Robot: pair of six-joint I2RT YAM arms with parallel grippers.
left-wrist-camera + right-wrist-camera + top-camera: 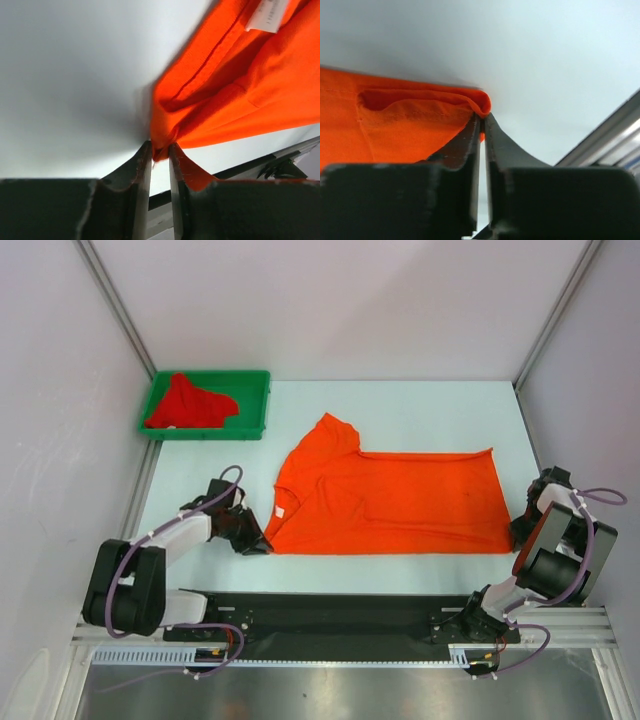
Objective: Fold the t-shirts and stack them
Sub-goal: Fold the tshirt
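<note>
You had the left gripper (160, 148) and right gripper (482, 120) each pinched shut on a near corner of the orange t-shirt (390, 505), seemingly folded once on the table (420, 400), while the red t-shirt (190, 400) lay crumpled in the green tray (255, 412), nothing stacked.

Matt orange cloth t-shirt (390, 502), smooth green plastic tray (205, 431)

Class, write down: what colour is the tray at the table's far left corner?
The tray is green; the top external view shows it best.
</note>
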